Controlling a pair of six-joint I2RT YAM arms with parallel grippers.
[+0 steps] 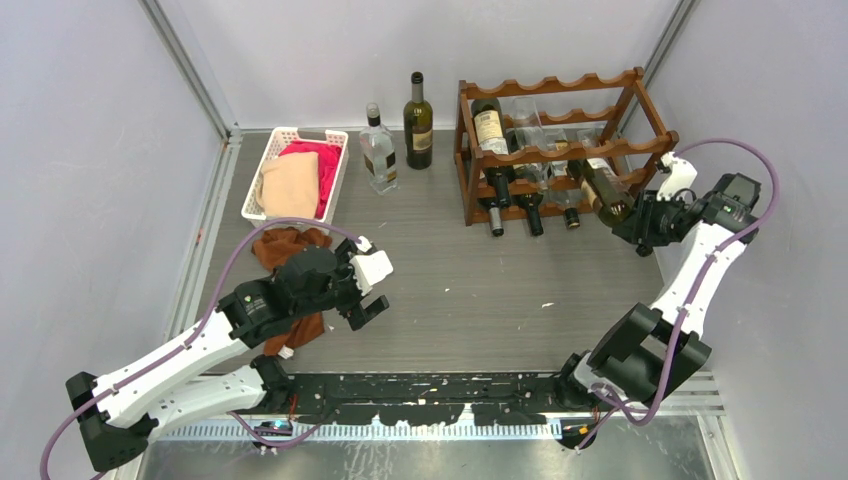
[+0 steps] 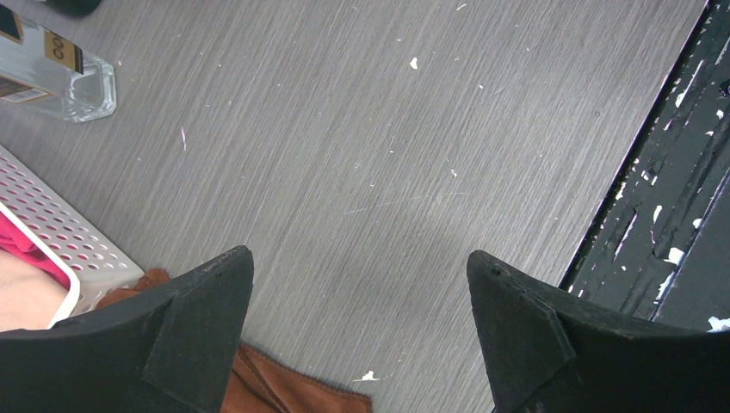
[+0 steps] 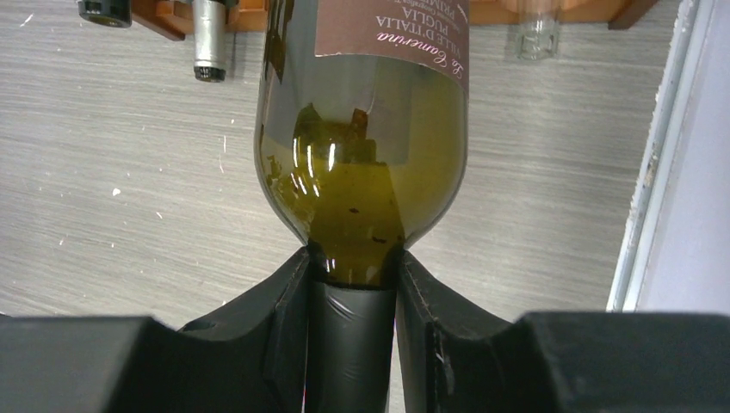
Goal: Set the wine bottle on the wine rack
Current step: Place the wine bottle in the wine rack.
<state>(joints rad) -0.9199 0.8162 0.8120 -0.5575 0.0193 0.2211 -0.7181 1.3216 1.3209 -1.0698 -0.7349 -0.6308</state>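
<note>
Currently on record, item by item.

Wine bottle: dark green glass with a brownish label. It lies near level at the right end of the wine rack, base toward the rack and neck toward the near side. Neither view shows whether its body rests on a scalloped rail.

Right gripper: clamped on the neck of the wine bottle, one finger on each side (the wrist view shows the fingers pressed against the dark foil just below the shoulder).

Wine rack: reddish-brown wood, wavy rails on upright posts, standing at the far right of the table. It holds a labelled dark bottle on an upper tier. Lower down are two more dark bottles and a clear racked bottle, necks pointing to the near side.

Left gripper: fingers spread wide with nothing between them, hanging above bare table, well apart from the rack.

Brown cloth: crumpled on the table, partly under the left arm, just beside the near end of the white basket.

White basket: slotted plastic, far left, holding a peach cloth and a pink cloth.

Standing clear bottle and standing dark bottle: both upright, side by side between basket and rack.
</note>
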